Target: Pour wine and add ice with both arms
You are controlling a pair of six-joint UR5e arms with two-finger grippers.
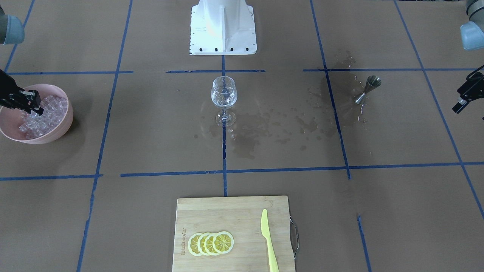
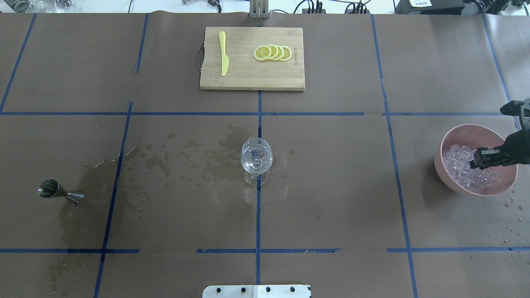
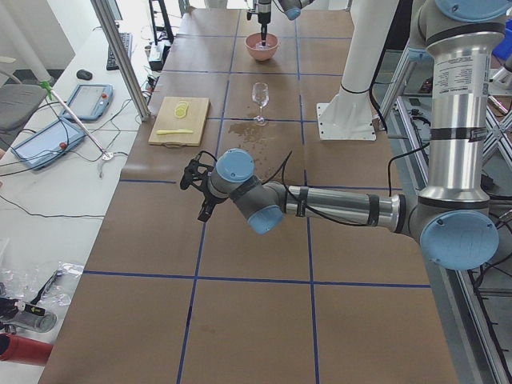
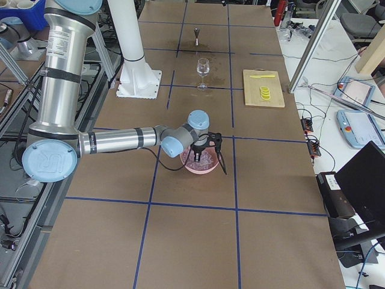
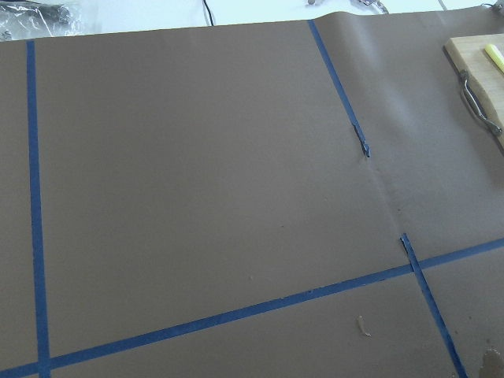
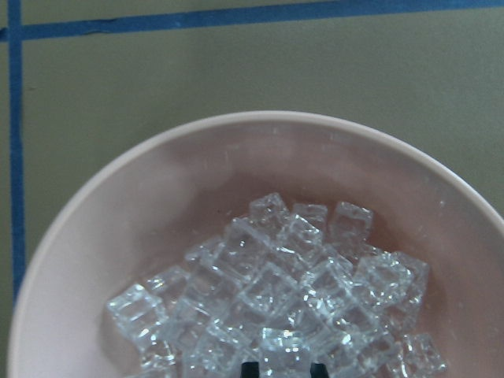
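A clear wine glass point(image 1: 224, 94) point(image 2: 256, 156) stands at the table's centre with a little colourless wine in its bowl. A pink bowl point(image 1: 64, 124) point(image 2: 445, 142) point(image 6: 118, 228) holds a heap of ice point(image 1: 51, 113) point(image 2: 457, 159) point(image 6: 276, 268). My right gripper point(image 1: 38, 109) point(image 2: 478, 161) point(image 6: 283, 368) reaches down into that heap, its fingertips closed to one cube's width on a single ice cube. My left gripper point(image 1: 464, 94) hangs open and empty at the table's far side, well away from the glass. Its wrist view shows mostly bare paper and a corner of a cutting board.
A steel jigger point(image 1: 366, 88) point(image 2: 60, 192) lies on its side amid dark wet stains point(image 1: 264, 128). A wooden cutting board point(image 1: 227, 211) point(image 2: 248, 78) carries lemon slices point(image 1: 211, 243) and a yellow knife point(image 1: 269, 241). The white pedestal point(image 1: 223, 26) stands behind the glass.
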